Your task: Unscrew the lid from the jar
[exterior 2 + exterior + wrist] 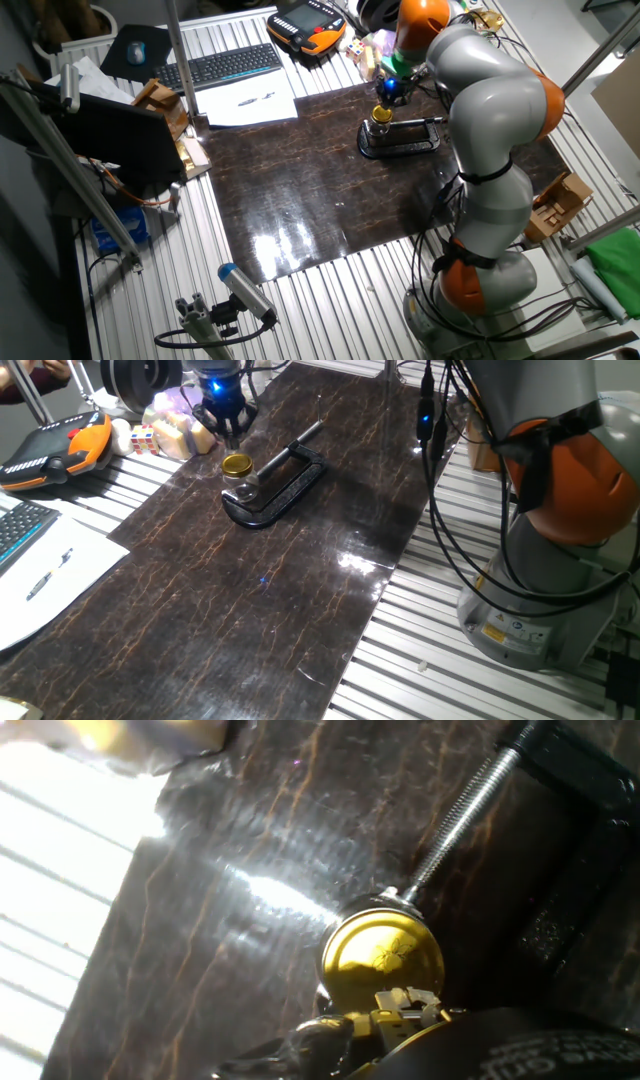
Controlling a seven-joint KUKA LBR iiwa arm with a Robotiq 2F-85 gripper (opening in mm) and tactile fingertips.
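Two fingers [229, 432] hover just above the lid [237, 463], shut, jar [240, 485] clamped.

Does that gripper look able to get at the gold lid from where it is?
Probably yes. The gripper hangs just above the lid, with nothing between them. The clamp holds the jar from the sides, below the lid, so the top looks free. The fingers are shut, not yet spread wide enough.
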